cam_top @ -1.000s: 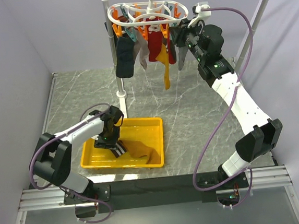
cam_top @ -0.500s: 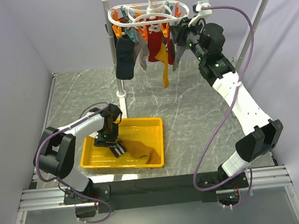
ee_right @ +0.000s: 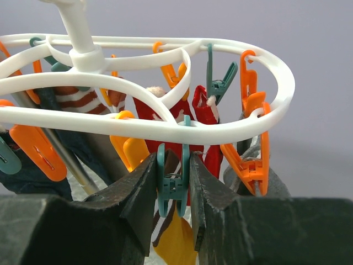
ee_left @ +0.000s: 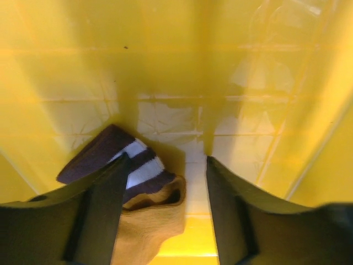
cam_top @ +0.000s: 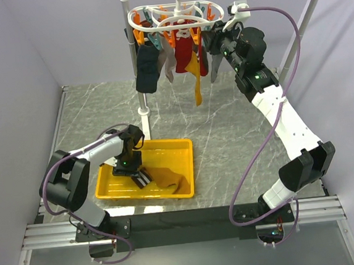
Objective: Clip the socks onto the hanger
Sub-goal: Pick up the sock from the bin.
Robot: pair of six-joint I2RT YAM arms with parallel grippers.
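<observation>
**Loose sock lies just off-centre under the left gripper**

The left gripper (ee_left: pixel 165 165) is down inside the yellow tub (cam_top: pixel 181 147), its 2 fingers spread wide and holding nothing. The loose sock (ee_left: pixel 151 223) lies flat on the tub floor. Its striped cuff (ee_left: pixel 118 157) sits beneath the gripper's left finger and pokes out beyond it, as well as into the gap. From above, the sock's long axis runs from that cuff off to the robot's right, so the cuff end is the near one. I'd say the fingers need not shift toward the cuff before closing.

This arm is plainly the nearer; the right gripper (ee_right: pixel 174 179) is well apart, up at the hanger (ee_right: pixel 165 130). Its fingers are pressed to both sides of 1 teal clip (ee_right: pixel 172 193). No sock is clipped there yet.
</observation>
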